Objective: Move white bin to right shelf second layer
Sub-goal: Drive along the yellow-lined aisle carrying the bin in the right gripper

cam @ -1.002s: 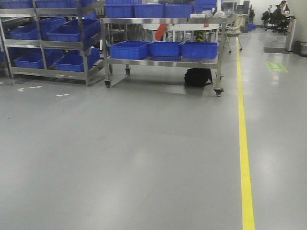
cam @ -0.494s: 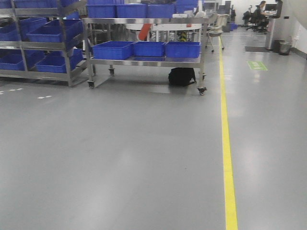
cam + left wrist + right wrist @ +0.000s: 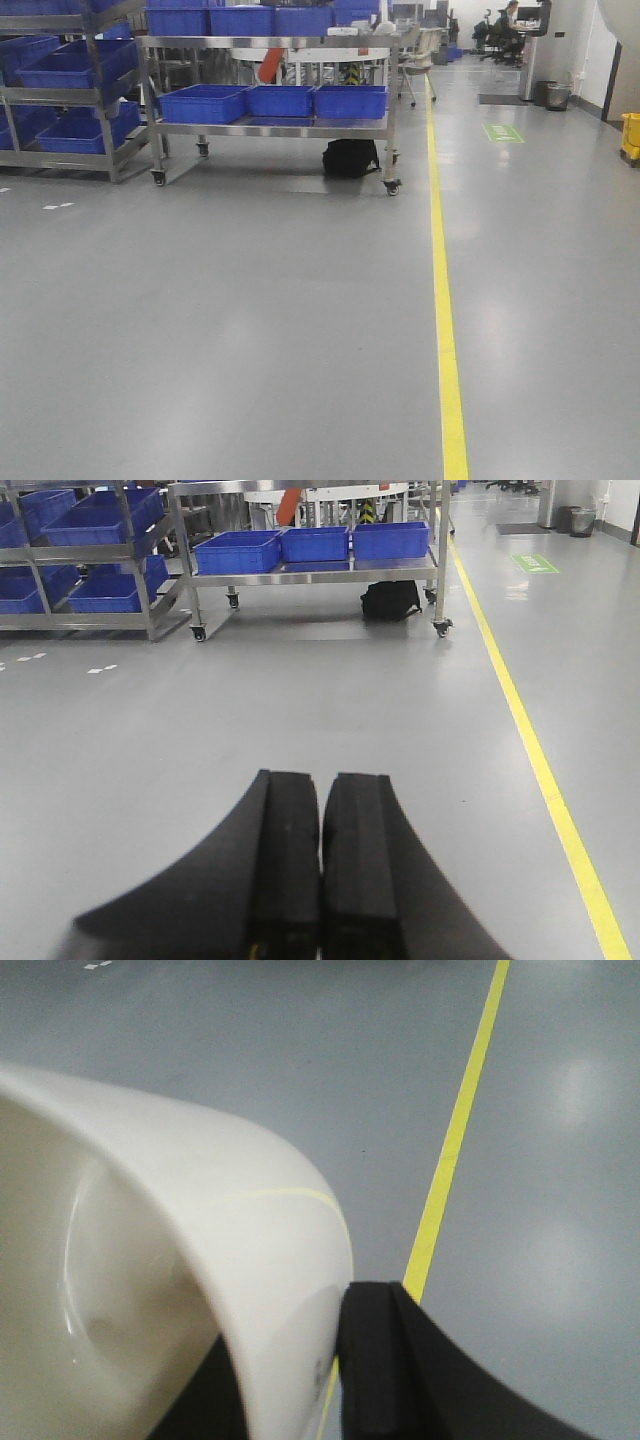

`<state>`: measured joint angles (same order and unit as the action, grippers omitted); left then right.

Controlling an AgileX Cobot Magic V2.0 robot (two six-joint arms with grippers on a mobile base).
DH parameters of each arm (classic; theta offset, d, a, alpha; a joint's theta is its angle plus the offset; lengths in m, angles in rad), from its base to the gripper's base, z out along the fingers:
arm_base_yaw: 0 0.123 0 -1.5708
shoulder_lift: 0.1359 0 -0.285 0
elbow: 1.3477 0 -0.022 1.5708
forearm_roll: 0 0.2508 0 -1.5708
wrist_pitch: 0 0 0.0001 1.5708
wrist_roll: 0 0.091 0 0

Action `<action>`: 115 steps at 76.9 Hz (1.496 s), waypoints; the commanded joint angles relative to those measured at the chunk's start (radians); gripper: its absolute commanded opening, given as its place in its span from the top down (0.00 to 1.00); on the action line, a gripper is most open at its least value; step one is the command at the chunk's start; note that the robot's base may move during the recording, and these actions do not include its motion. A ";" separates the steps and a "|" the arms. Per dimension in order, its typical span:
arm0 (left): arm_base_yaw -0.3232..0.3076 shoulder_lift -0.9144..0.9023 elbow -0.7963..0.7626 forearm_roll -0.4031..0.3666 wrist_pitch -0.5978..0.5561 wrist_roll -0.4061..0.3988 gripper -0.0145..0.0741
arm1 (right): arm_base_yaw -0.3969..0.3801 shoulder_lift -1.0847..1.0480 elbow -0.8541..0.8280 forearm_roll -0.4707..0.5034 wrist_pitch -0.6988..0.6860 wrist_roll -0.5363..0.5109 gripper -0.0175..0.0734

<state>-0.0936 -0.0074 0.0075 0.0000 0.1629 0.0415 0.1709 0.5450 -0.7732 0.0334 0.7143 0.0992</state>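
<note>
Right wrist view: right pincer [image 3: 292, 1365] pinches the wall of the white bin [image 3: 150, 1210], seemingly empty; left pincer [image 3: 321, 805] pressed together

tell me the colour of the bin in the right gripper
Cream-white; best seen in the right wrist view, where the right gripper grips the white bin.

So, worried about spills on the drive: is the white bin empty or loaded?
Seemingly empty: the white bin shows only bare inner wall in the right wrist view; part of its inside is out of frame.
</note>
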 commanded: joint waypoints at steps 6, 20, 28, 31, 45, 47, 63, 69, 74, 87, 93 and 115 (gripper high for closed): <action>-0.005 -0.014 0.037 0.000 -0.085 -0.003 0.74 | -0.006 0.001 -0.031 0.001 -0.096 -0.004 0.75; -0.005 -0.014 0.037 0.000 -0.085 -0.003 0.74 | -0.006 0.001 -0.031 0.001 -0.096 -0.004 0.75; -0.005 -0.014 0.037 0.000 -0.085 -0.003 0.74 | -0.006 0.001 -0.031 0.001 -0.096 -0.004 0.75; -0.005 -0.014 0.037 0.000 -0.085 -0.003 0.74 | -0.006 0.001 -0.031 0.001 -0.096 -0.004 0.75; -0.005 -0.014 0.037 0.000 -0.085 -0.003 0.74 | -0.006 0.001 -0.031 0.001 -0.096 -0.004 0.75; -0.005 -0.014 0.037 0.000 -0.085 -0.003 0.74 | -0.006 0.001 -0.031 0.001 -0.096 -0.004 0.75; -0.005 -0.014 0.037 0.000 -0.085 -0.003 0.74 | -0.006 0.001 -0.031 0.001 -0.096 -0.004 0.75; -0.005 -0.014 0.037 0.000 -0.085 -0.003 0.74 | -0.006 0.001 -0.031 0.001 -0.096 -0.004 0.75; -0.005 -0.014 0.037 0.000 -0.085 -0.003 0.74 | -0.006 0.001 -0.031 0.001 -0.096 -0.004 0.75; -0.005 -0.014 0.037 0.000 -0.085 -0.003 0.74 | -0.006 0.001 -0.031 0.001 -0.096 -0.004 0.75; -0.005 -0.014 0.037 0.000 -0.085 -0.003 0.74 | -0.006 0.001 -0.031 0.001 -0.096 -0.004 0.75; -0.005 -0.014 0.037 0.000 -0.085 -0.003 0.74 | -0.006 0.001 -0.031 0.001 -0.096 -0.004 0.75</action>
<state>-0.0936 -0.0074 0.0075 0.0000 0.1629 0.0415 0.1709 0.5450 -0.7732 0.0334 0.7143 0.0992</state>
